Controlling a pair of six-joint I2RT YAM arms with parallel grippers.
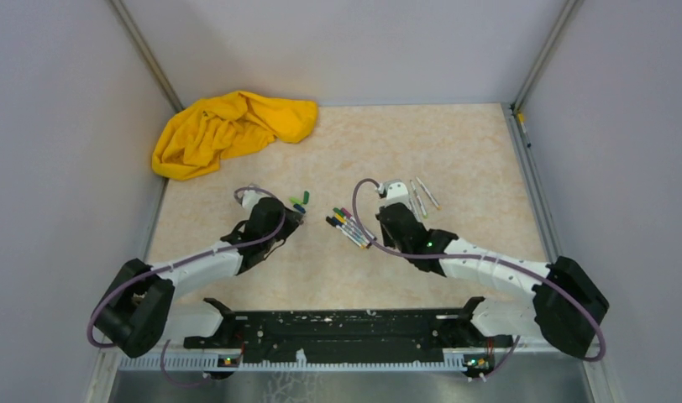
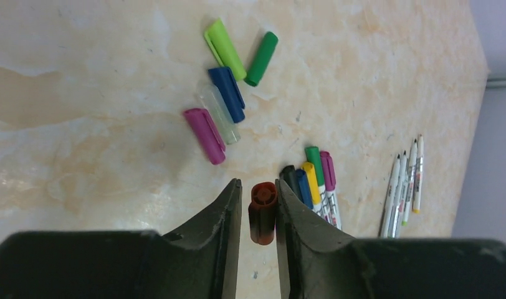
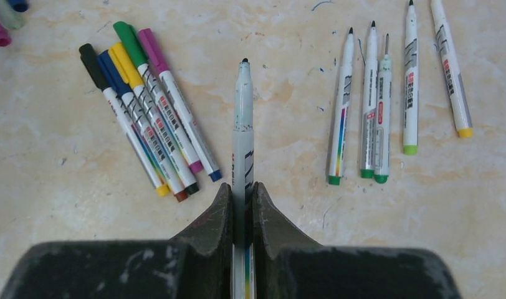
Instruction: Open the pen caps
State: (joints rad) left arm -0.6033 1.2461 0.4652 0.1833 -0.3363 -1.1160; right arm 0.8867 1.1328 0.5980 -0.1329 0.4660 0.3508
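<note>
while left fingers (image 2: 222, 230) release a red cap (image 2: 262, 212), right fingers (image 3: 216, 230) clamp an uncapped pen (image 3: 243, 112), tail hidden.

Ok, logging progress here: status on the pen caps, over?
Left gripper releasing red cap. Right gripper shut on uncapped pen. Five capped pens waiting on table, nothing blocking them.

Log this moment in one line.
left jaws: releasing dark red cap | right jaws: shut on uncapped pen | capped pens: five, bunched | loose caps: five | uncapped pens aside: five
</note>
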